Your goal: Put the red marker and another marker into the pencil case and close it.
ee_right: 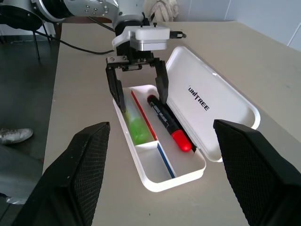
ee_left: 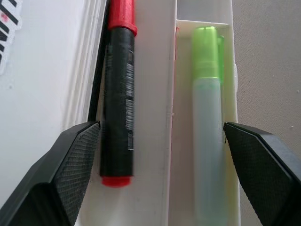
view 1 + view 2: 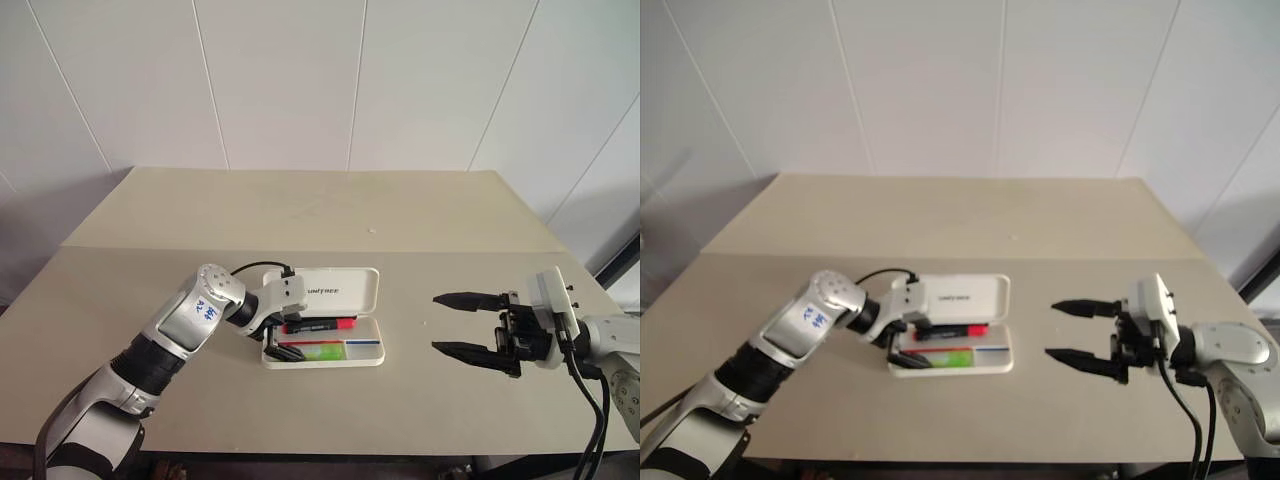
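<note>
On the tan table [image 3: 300, 215] in front of you, the pencil case [image 3: 365, 358] lies open, its white lid [image 3: 340, 290] folded back flat toward the far wall with the dark lettering facing up. The red marker [image 1: 164, 118] lies along the hinge side of the tray, its red cap pointing to your right. The light green marker [image 2: 207, 136] lies in the near-side compartment at the left end of the tray, apart from the red one, with a thin divider between them. The compartment to the right of the green marker holds nothing.

Your left gripper [image 1: 137, 96] hangs over the tray's left end, pointing down into it, its jaws spread wide. In the left wrist view one fingertip [image 2: 77, 155] stands just outside the red marker on the lid side and the other sits over the tray's near wall, so both markers lie between them; it grips nothing.

Your right gripper [image 3: 458, 324] hovers well to the right of the case, pointing left toward it, its two black fingers fully apart and empty. Bare tabletop lies between it and the case's right edge. The table's far half is open, and a strip of table separates the case from the near edge.
</note>
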Available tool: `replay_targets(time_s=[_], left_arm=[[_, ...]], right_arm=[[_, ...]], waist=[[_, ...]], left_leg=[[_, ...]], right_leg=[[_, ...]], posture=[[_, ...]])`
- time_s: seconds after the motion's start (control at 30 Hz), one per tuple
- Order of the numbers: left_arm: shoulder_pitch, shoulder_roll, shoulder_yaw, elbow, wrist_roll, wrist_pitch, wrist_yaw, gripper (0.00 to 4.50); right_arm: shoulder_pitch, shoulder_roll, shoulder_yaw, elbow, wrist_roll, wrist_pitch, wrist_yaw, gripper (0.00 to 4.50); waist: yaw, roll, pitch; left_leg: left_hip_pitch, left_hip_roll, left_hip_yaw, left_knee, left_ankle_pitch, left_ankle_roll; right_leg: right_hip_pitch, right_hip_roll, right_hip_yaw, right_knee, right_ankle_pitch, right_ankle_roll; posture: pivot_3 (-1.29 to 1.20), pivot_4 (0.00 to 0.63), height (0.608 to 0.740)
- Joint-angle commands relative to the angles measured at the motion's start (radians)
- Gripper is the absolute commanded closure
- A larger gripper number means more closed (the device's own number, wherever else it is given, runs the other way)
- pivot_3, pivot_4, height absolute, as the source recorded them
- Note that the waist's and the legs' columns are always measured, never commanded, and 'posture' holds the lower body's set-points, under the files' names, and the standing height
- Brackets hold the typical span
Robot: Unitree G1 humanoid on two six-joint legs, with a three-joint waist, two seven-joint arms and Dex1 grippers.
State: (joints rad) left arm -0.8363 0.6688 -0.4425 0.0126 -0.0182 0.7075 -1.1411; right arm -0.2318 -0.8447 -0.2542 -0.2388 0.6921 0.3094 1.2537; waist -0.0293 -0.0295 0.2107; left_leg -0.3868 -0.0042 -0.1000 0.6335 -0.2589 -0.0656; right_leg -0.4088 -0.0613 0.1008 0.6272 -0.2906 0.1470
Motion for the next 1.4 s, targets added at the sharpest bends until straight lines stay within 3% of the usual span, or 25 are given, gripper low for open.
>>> replay_targets(time_s=[0.03,0.2,0.37,0.5,0.67,0.8,0.9,1.07,1.23,1.4], left_arm=[[0.028,0.015,0.012,-0.022,0.028,-0.008,0.037,0.01],[0.048,0.012,0.099,-0.165,-0.044,0.107,0.063,0.01],[0.152,0.065,0.262,-0.438,-0.166,0.292,0.091,0.01],[0.211,0.06,0.384,-0.549,-0.229,0.39,0.161,0.01],[0.3,-0.029,0.572,-0.599,-0.154,0.506,0.444,0.01],[0.397,-0.078,0.624,-0.647,-0.11,0.569,0.604,0.01],[0.427,-0.184,0.671,-0.646,-0.063,0.592,0.752,0.01],[0.46,-0.348,0.726,-0.662,0.013,0.584,0.959,0.01],[0.47,-0.462,0.795,-0.621,0.115,0.562,1.166,0.01],[0.5,-0.54,0.848,-0.594,0.147,0.494,1.264,0.01]], right_arm=[[-0.027,0.007,0.004,-0.003,0.009,-0.008,0.008,0.0],[-0.039,0.004,0.012,0.006,0.011,-0.003,0.02,0.0],[-0.051,-0.007,0.014,0.026,0.012,0.005,0.047,0.0],[-0.077,-0.008,0.028,0.053,0.007,0.006,0.069,0.0],[-0.132,-0.009,0.059,0.108,-0.004,0.001,0.111,0.0],[-0.173,-0.003,0.085,0.15,-0.016,-0.003,0.141,0.0],[-0.214,0.008,0.111,0.187,-0.029,-0.01,0.162,0.0],[-0.266,0.021,0.138,0.232,-0.045,-0.017,0.189,0.0],[-0.279,0.028,0.145,0.244,-0.055,-0.017,0.201,0.0],[-0.281,0.032,0.147,0.242,-0.059,-0.012,0.199,0.0]], waist=[[0.001,0.0,0.0],[0.0,0.0,0.0],[-0.003,0.0,0.0],[0.0,0.0,0.0],[0.0,0.0,0.0],[-0.004,0.0,0.0],[0.001,0.0,0.0],[0.003,0.0,0.0],[0.002,0.0,0.0],[0.003,0.0,0.0]], left_leg=[[0.0,0.0,0.0,0.0,0.0,0.0],[0.0,0.0,0.0,0.001,0.001,0.001],[0.0,0.0,0.0,-0.001,0.001,0.001],[0.0,0.0,0.0,-0.001,0.001,0.001],[0.0,0.0,0.0,0.003,0.001,0.001],[0.001,0.0,0.0,0.002,0.001,0.001],[0.001,0.0,0.0,0.003,0.001,0.001],[0.0,0.0,-0.001,0.003,0.001,0.0],[0.0,0.0,-0.001,0.003,0.001,0.0],[0.0,0.0,0.0,0.003,0.001,0.0]], right_leg=[[0.0,0.0,0.0,0.0,0.0,0.0],[0.001,0.0,0.0,0.0,0.001,0.0],[0.0,0.0,0.0,-0.001,0.001,0.0],[0.0,0.0,0.0,-0.001,0.001,0.0],[0.001,0.0,0.0,-0.001,0.002,0.0],[0.002,0.0,0.0,-0.001,0.002,0.0],[0.002,0.0,0.0,-0.001,0.002,0.001],[0.002,-0.001,-0.001,-0.002,0.003,0.001],[0.002,-0.001,-0.001,-0.002,0.003,0.001],[0.002,-0.001,0.0,-0.002,0.003,0.001]], posture=[[0.0,0.15,0.74],[0.0,0.15,0.74],[0.0,0.15,0.74],[0.0,0.15,0.74],[0.0,0.15,0.74],[0.0,0.15,0.74],[0.0,0.15,0.74],[0.0,0.15,0.74],[0.0,0.15,0.74],[0.0,0.15,0.74]])
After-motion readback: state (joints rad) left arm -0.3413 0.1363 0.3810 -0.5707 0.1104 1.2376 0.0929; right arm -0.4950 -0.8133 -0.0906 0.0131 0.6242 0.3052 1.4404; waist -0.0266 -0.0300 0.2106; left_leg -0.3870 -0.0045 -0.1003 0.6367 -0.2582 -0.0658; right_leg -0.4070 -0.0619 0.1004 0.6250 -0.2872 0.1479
